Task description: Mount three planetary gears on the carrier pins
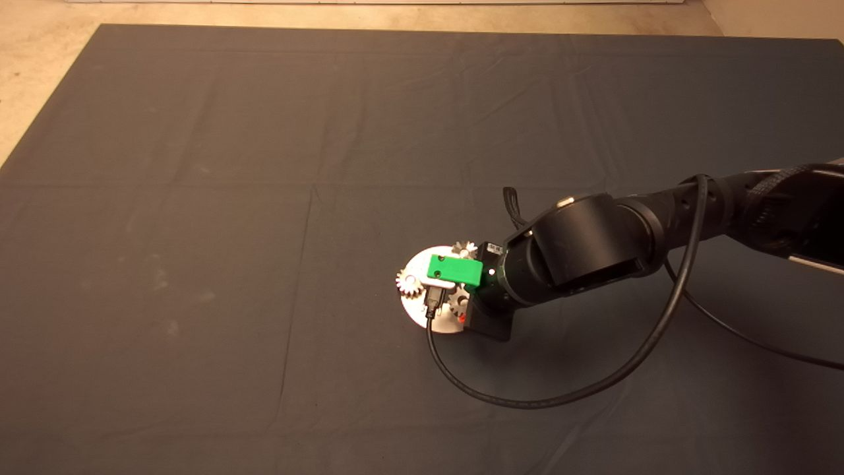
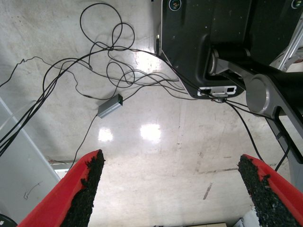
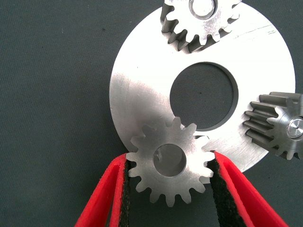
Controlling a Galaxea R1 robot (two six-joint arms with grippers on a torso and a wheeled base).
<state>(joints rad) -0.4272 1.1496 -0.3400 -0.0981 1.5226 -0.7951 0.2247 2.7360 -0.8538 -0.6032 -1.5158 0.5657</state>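
Three planetary gears are in view, and two of them point(image 3: 201, 21) point(image 3: 279, 125) are already seated on carrier pins at the rim of the disc point(image 3: 142, 90), each pin end showing bright in its gear's centre hole. The third gear point(image 3: 169, 161) lies flat between the red fingers point(image 3: 116, 189) of the right end effector point(image 3: 169, 189), gripped across its teeth by the black pads, half over the disc's edge and half over the dark mat. Through its bore only a grey surface is seen — whether the last pin is directly beneath cannot be told from the wrist view. The coming move is judged to turn on this one relation: the bore's vertical axis must be brought in line with the remaining pin, which is presumed to stand close under the gear, toward the disc's rim. In the head view the right end effector point(image 1: 453, 272) is seen above the disc point(image 1: 415, 307) on the table, its arm reaching in from the right — it is plainly the nearer arm. The left end effector point(image 2: 173, 189) is parked off the mat with its fingers spread wide, cables on the floor point(image 2: 151, 156) showing between them.
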